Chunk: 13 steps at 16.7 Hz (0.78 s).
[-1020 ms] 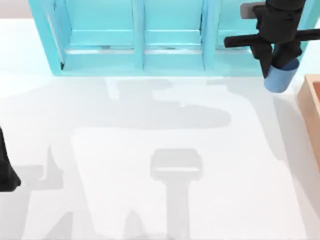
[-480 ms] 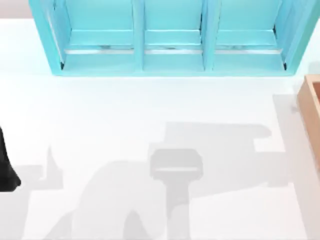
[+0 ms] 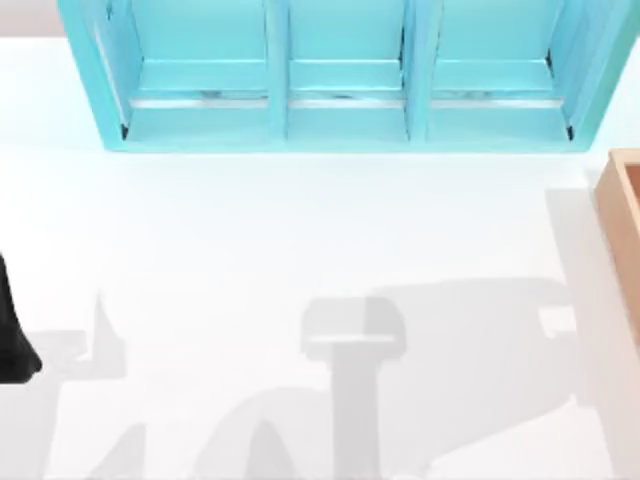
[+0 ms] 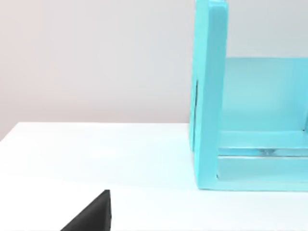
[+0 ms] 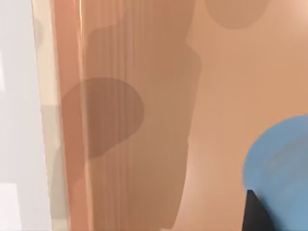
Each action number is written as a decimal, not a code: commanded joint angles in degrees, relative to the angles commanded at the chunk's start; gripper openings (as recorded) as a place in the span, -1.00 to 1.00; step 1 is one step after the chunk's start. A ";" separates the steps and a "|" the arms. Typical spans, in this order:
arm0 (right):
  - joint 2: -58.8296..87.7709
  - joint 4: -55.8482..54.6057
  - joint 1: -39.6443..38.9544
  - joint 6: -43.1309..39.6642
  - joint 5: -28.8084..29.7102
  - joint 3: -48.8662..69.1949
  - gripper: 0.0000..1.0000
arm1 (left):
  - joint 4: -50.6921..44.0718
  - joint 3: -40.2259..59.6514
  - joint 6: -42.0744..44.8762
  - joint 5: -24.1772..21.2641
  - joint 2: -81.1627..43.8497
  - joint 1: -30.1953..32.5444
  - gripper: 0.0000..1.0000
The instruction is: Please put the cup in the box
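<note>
The left arm sits parked at the worktop's left edge. In the right wrist view the cup hangs over the box interior beside a dark finger; jaw opening cannot be told. The cyan shelf unit stands along the far edge.

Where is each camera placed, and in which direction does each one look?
Top view: above the table, looking down on the cyan shelf unit and a corner of the box; the parked left arm shows at the left edge.
Left wrist view: low over the table, facing the shelf unit's side wall; a dark tip of the left tool shows.
Right wrist view: above the box, looking into it, with the cup beside a dark finger of the right tool.
Shared: top and left wrist views both show the shelf unit; top and right wrist views both show the box.
</note>
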<state>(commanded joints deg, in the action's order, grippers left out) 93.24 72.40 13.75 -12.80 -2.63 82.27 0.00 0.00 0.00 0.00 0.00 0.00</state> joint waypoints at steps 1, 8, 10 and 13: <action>0.00 0.00 0.00 0.00 0.00 0.00 -1.00 | 0.00 0.00 0.00 0.00 0.00 0.00 1.00; 1.30 -7.30 0.34 -0.42 0.00 -5.95 -1.00 | 0.00 0.00 0.00 0.00 0.00 0.00 1.00; 1.73 -11.16 0.58 -0.59 -0.04 -8.69 -1.00 | 0.00 0.00 0.00 0.00 0.00 0.00 1.00; 2.62 -14.34 0.97 -0.93 -0.10 -11.74 -1.00 | 0.00 0.00 0.00 0.00 0.00 0.00 1.00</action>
<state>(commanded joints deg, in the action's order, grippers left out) 95.86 58.06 14.72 -13.72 -2.73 70.53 0.00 0.00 0.00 0.00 0.00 0.00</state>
